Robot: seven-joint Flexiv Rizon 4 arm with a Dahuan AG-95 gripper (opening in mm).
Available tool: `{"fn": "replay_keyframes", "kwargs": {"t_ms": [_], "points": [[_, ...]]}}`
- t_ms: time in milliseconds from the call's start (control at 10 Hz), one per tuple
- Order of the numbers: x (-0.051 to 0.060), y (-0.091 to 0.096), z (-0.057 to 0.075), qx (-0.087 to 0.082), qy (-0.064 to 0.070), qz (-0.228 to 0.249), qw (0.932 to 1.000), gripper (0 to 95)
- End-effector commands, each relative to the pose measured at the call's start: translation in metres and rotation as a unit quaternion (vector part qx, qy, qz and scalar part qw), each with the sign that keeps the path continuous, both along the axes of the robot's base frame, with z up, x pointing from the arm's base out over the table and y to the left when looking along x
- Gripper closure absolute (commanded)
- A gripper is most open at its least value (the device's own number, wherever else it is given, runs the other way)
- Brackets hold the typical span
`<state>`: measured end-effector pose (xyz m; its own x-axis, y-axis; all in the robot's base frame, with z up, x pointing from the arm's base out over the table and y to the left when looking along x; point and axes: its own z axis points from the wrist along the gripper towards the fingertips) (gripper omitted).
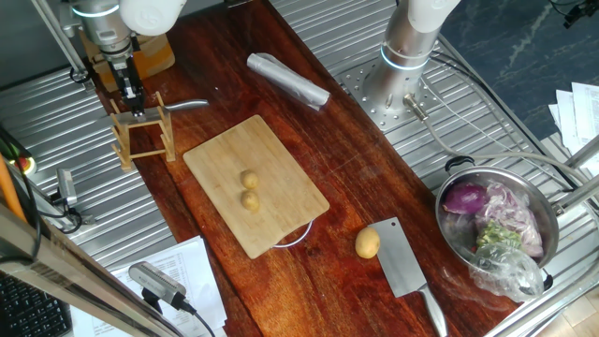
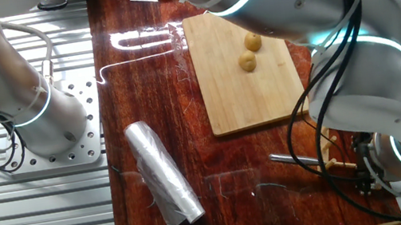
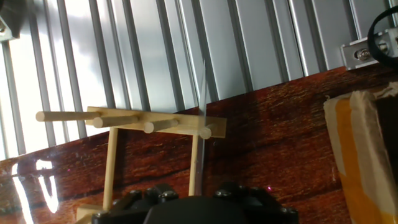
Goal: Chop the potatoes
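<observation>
- Your tool (image 1: 132, 101) pinches a knife (image 1: 176, 106) at the wooden rack (image 1: 143, 138).
- Potatoes (image 1: 249, 188) lie touching, mid cutting board (image 1: 281, 215), well apart from the tool; pair runs diagonally to the board's long axis.

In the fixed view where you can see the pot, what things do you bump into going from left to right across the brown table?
Wooden rack → cutting board with the two potatoes → bigger potato → cleaver → metal pot holding the purple onion.
</observation>
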<state>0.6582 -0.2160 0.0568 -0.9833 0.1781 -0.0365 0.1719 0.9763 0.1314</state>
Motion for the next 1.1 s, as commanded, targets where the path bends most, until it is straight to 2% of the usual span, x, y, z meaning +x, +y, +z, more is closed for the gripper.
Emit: {"fn": "replay_keyframes", "kwargs": {"t_ms": [100,400,500,1000,1100], "points": [[-0.001,0.000,0.000,0.000,-0.001,0.001,1.0000,38.0],[-0.002,0.004,-0.009,-0.001,-0.004,-0.003,1.0000,38.0],[-0.002,0.004,-0.012,-0.001,-0.003,-0.004,1.0000,57.0],[-0.002,0.005,-0.015,-0.004,0.000,-0.001,1.0000,57.0],[-0.002,0.004,-0.019,-0.006,0.000,-0.004,1.0000,76.0]]}}
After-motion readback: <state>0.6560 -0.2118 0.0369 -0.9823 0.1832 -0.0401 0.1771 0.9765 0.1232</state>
